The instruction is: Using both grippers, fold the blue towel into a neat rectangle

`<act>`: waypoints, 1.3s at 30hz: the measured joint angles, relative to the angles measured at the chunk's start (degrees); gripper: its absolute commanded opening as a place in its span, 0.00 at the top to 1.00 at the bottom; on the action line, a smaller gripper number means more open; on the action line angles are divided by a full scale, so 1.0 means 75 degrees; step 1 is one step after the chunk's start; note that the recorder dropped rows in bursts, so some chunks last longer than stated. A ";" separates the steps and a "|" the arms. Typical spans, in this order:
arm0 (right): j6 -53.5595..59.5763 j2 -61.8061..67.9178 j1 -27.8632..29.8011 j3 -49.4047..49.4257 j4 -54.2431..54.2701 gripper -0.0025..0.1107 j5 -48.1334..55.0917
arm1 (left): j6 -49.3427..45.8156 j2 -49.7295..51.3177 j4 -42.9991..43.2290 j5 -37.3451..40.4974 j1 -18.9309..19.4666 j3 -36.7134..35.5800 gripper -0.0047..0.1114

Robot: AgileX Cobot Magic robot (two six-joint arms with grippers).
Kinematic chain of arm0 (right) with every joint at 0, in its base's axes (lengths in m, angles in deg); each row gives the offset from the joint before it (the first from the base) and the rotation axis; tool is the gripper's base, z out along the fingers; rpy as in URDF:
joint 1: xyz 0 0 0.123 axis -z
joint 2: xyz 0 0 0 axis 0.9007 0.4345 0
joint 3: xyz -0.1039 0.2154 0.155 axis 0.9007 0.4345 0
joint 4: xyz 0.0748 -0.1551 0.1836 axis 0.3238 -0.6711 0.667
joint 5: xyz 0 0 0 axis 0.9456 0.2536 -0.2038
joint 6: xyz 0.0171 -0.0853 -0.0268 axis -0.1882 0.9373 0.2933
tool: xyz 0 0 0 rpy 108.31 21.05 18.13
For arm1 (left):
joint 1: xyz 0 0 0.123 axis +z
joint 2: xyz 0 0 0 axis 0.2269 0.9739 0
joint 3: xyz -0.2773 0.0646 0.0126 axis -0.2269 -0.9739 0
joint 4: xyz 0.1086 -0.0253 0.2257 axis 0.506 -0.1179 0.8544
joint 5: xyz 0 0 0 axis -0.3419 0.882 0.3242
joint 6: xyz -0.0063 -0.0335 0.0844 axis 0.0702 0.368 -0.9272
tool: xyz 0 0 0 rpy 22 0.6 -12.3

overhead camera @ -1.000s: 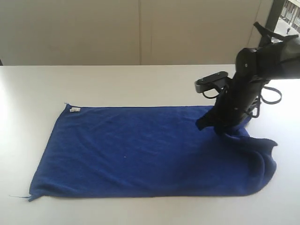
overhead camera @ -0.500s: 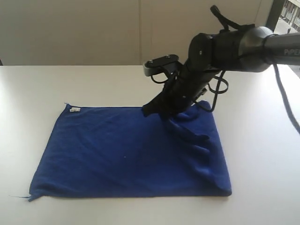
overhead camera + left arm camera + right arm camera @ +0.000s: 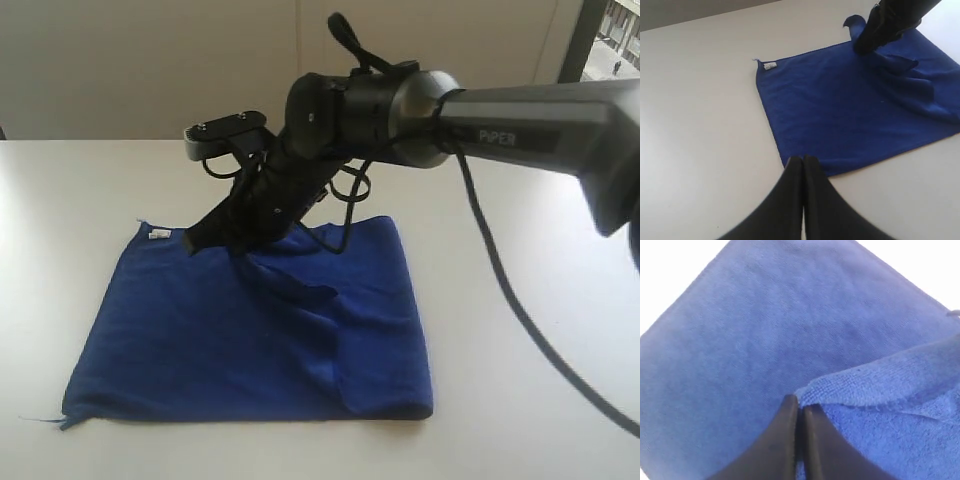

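The blue towel (image 3: 190, 340) lies flat on the white table (image 3: 80, 180), its right part doubled over to the left. My right gripper (image 3: 197, 243) reaches across the middle and is shut on a lifted corner of the towel (image 3: 765, 330), holding it up over the middle of the towel, well right of the white tag (image 3: 159, 234). In the right wrist view the gripper (image 3: 799, 402) pinches the cloth's hem. My left gripper (image 3: 803, 159) is shut on nothing, held high, away from the towel (image 3: 840, 110). It does not show in the exterior view.
The right arm (image 3: 500, 120) stretches from the right edge across the back of the table. A beige wall (image 3: 150, 60) stands behind. A loose thread (image 3: 35, 420) trails from the towel's near left corner.
The right gripper has carried the towel's corner from the right end leftward across the cloth, folding the right part over. The fold line has shifted left.
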 measured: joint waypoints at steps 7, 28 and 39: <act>0.0000 0.0537 -0.0326 -0.0626 0.0420 0.98 -0.0080 | 0.0000 0.0000 0.0000 0.0000 0.0000 0.0000 0.96; 0.0015 0.1478 -0.0674 -0.1329 0.1828 0.98 -0.0751 | 0.0000 0.0000 -0.0019 -0.0061 0.0000 0.0000 0.96; 0.0269 0.1729 -0.0886 -0.1341 0.1939 0.41 -0.1080 | 0.0000 0.0000 -0.0032 -0.0047 0.0000 0.0000 0.96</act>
